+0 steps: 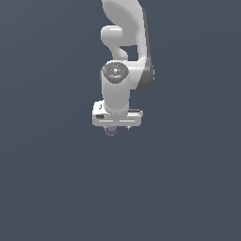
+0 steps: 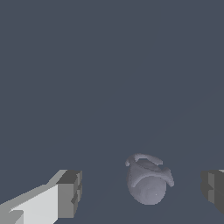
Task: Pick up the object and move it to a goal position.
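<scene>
- Your arm comes in from the top of the exterior view, its white links curving down to a vertical wrist cylinder.
- Below that cylinder you have the white gripper bar lying level, crosswise to the wrist.
- Your gripper points straight down, with only short dark stubs of the fingers visible under the bar.
- In the wrist view your two fingers stand wide apart, one grey pad at each side of the picture, so the jaws are spread.
- Neither pad touches anything you can see; there is clear space at the inner face of each.
</scene>
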Tool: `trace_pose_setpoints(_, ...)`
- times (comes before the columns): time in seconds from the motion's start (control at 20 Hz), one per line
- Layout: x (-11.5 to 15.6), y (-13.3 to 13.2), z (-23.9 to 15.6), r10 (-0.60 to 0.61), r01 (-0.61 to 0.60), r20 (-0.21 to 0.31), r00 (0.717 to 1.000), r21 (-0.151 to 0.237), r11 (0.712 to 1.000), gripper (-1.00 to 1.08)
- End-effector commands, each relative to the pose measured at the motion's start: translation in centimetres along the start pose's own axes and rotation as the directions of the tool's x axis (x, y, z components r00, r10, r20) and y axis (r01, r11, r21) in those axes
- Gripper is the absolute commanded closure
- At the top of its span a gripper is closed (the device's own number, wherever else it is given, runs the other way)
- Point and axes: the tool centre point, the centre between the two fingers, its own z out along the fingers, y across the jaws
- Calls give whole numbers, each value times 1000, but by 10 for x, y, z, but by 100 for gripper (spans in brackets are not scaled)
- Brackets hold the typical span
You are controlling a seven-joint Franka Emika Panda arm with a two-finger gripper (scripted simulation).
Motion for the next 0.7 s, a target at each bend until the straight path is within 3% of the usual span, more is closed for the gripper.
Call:
trace_pose_setpoints(0.0, 0, 0, 0, 0, 0, 0, 1000, 0, 1000, -92)
trace_pose_setpoints(0.4, 2, 32, -17, 49, -49, -19, 999, -6, 999, -92)
trace_pose_setpoints(0.65, 2, 34, -18, 52, -52, -20, 998, -6, 999, -92)
